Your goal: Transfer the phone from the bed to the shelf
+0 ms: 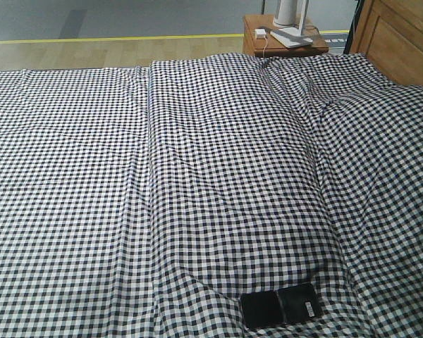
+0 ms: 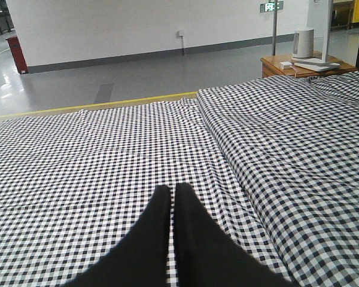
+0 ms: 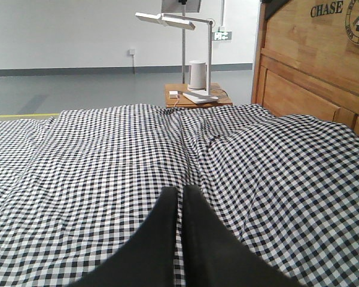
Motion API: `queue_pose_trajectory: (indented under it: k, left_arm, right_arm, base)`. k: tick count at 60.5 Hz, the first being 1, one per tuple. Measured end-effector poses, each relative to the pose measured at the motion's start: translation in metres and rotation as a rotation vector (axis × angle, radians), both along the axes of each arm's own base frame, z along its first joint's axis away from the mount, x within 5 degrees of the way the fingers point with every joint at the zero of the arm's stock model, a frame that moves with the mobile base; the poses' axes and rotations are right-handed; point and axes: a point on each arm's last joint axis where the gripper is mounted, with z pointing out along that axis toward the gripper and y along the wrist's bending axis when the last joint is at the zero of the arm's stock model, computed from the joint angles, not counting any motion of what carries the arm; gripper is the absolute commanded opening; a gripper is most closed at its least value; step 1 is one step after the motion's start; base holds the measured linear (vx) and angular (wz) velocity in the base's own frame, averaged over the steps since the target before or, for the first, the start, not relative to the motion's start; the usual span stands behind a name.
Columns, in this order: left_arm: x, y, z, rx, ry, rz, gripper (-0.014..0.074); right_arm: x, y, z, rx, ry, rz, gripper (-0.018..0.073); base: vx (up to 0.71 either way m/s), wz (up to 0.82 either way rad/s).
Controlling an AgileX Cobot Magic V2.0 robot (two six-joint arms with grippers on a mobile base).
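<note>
The phone (image 1: 278, 308) lies flat on the bed (image 1: 197, 176) at its near edge, right of centre, long axis crosswise. I judge my right gripper (image 3: 180, 188) nearer; both it and left gripper (image 2: 169, 186) are clenched, empty.

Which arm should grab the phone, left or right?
Probably right. The phone lies on the bed, low in the front view and right of the middle. Neither wrist view shows it, so that's a guess.
</note>
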Motion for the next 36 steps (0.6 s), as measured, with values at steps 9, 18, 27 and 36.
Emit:
queue_pose_trajectory:
  k: [9,18,27,36]
  left_arm:
    - [0.0000,0.0000,0.0000,0.000,0.000,0.000,0.0001]
    - [0.0000,0.0000,0.0000,0.000,0.000,0.000,0.0001]
    - [0.0000,0.0000,0.0000,0.000,0.000,0.000,0.0001]
    - [0.0000,0.0000,0.0000,0.000,0.000,0.000,0.0001]
  right_arm:
    - [0.0000,0.0000,0.0000,0.000,0.000,0.000,-0.0003]
    - [0.0000,0.0000,0.0000,0.000,0.000,0.000,-0.0003]
    - [0.0000,0.0000,0.0002,0.000,-0.002,0.000,-0.0003]
    - [0.0001,-0.0002,0.0017,-0.001,-0.019,-0.002,-0.0003]
  base:
    - [0.00,0.00]
    - [0.00,0.00]
    - [0.00,0.00]
    - [0.00,0.00]
